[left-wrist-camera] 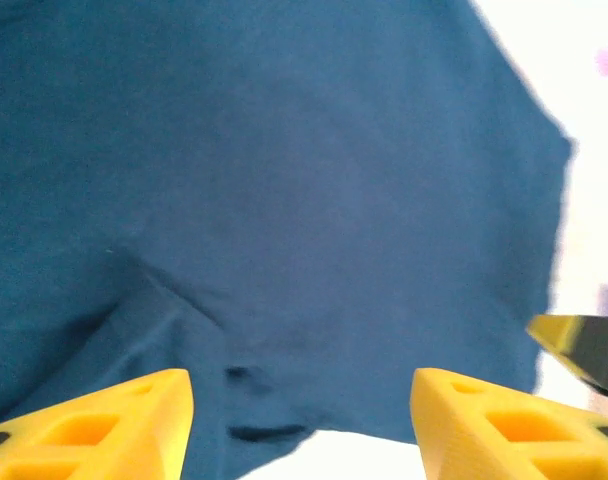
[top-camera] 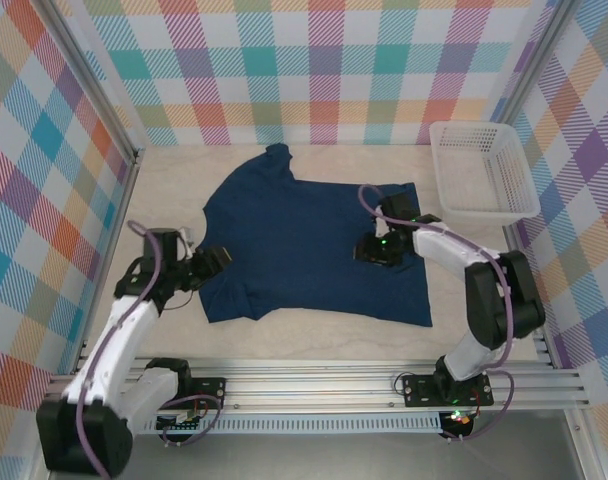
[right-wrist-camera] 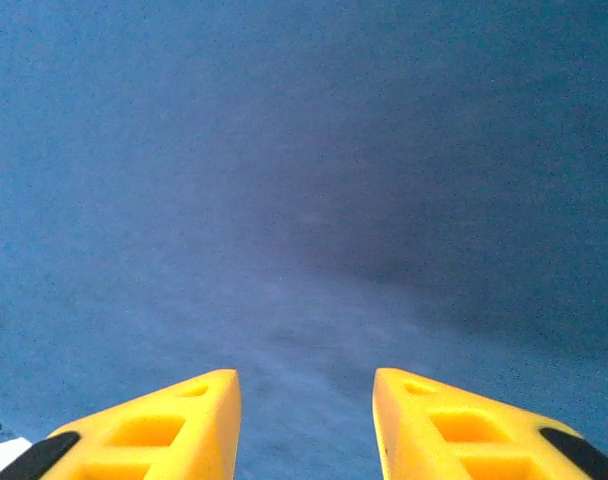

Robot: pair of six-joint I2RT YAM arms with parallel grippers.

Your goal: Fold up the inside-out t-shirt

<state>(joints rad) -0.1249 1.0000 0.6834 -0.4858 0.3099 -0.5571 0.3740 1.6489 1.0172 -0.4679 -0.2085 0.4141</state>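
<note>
The inside-out t-shirt (top-camera: pixel 304 245) is a dark navy cloth spread flat in the middle of the table, with one sleeve pointing to the far side. My left gripper (top-camera: pixel 216 262) hangs at the shirt's left edge, open, with nothing between its yellow fingers (left-wrist-camera: pixel 104 425); in the left wrist view the t-shirt (left-wrist-camera: pixel 284 200) lies below, its near hem slightly wrinkled. Over the shirt's right half my right gripper (top-camera: pixel 372 248) stands open just above the cloth (right-wrist-camera: pixel 304 200), its yellow fingers (right-wrist-camera: pixel 154 430) apart and holding nothing.
A white plastic basket (top-camera: pixel 481 170) stands at the back right of the table. Checked cloth walls close in the left, back and right sides. Bare light tabletop (top-camera: pixel 314 335) runs along the front of the shirt.
</note>
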